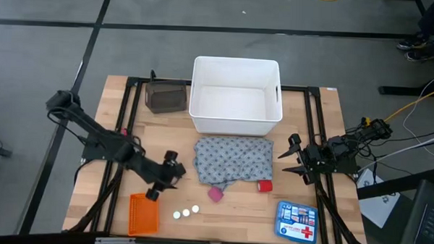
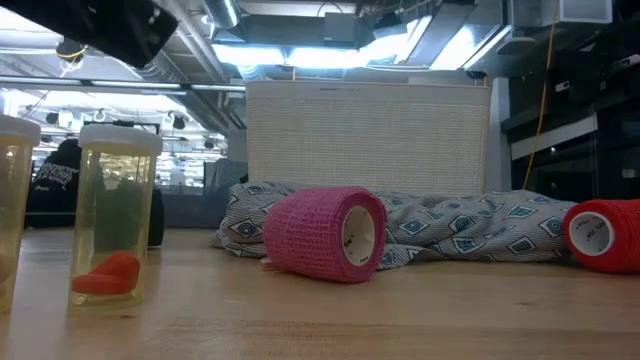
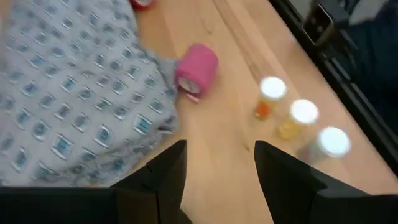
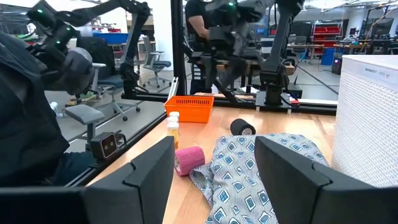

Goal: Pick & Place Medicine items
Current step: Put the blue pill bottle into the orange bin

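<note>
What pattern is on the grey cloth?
The grey cloth carries small blue-and-white squarish motifs, seen best in the right wrist view.

Grey patterned cloth (image 1: 232,161) lies crumpled; pink roll (image 1: 215,194), red roll (image 1: 264,186) beside it.

- A pink bandage roll (image 2: 325,233) lies on its side on the wooden table (image 2: 330,318), its open core turned toward the right.
- Just behind it, the grey patterned cloth (image 2: 450,230) sprawls in a rumpled heap; the roll seems to touch its front edge.
- A red roll (image 2: 603,235) sits at the far right, against the cloth's end.
- On the left stands a clear vial with a white cap (image 2: 113,216), an orange-red piece at its bottom.
- A second vial (image 2: 14,210) is cut by the left edge.
- A white bin (image 2: 368,135) rises behind the cloth.
- A dark arm part (image 2: 95,25) hangs at top left.
</note>
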You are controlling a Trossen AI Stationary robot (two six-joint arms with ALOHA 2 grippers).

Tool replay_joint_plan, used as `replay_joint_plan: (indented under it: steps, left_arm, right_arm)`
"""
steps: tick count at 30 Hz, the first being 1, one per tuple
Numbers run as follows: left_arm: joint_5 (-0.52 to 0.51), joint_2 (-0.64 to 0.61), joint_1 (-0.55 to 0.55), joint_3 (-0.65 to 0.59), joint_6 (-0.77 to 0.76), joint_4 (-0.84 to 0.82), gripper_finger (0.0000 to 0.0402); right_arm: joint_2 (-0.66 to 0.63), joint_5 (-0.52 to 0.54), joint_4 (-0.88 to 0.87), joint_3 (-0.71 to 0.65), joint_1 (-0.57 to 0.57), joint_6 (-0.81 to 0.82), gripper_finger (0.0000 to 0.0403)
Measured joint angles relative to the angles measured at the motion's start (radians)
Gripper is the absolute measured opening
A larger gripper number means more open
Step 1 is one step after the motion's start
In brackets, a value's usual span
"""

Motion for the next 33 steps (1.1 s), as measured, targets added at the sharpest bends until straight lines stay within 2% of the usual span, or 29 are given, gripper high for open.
replay_joint_plan:
  steps: [5, 9, 13, 19, 24, 33]
  left_arm:
    - [-0.069, 0.081, -0.024, 0.1, -0.066, -0.191, 0.0187]
    - [-0.087, 0.127, -0.028, 0.109, -0.102, -0.266, 0.0187]
    - [0.026, 0.154, -0.028, 0.109, -0.117, -0.224, 0.0187]
    - [0.223, 0.16, -0.04, 0.109, -0.145, -0.053, 0.0187]
    - [0.217, 0.17, -0.065, 0.11, -0.195, 0.042, 0.0187]
    - [0.221, 0.295, -0.062, 0.111, -0.299, 0.041, 0.0187]
  right_arm:
    - [0.0, 0.0, 0.0, 0.0, 0.0, 0.0, 0.0224]
    - [0.0, 0.0, 0.0, 0.0, 0.0, 0.0, 0.0224]
    - [0.0, 0.0, 0.0, 0.0, 0.0, 0.0, 0.0224]
    - [0.0, 0.0, 0.0, 0.0, 0.0, 0.0, 0.0224]
    - [0.0, 0.0, 0.0, 0.0, 0.0, 0.0, 0.0224]
    - [0.0, 0.0, 0.0, 0.0, 0.0, 0.0, 0.0224]
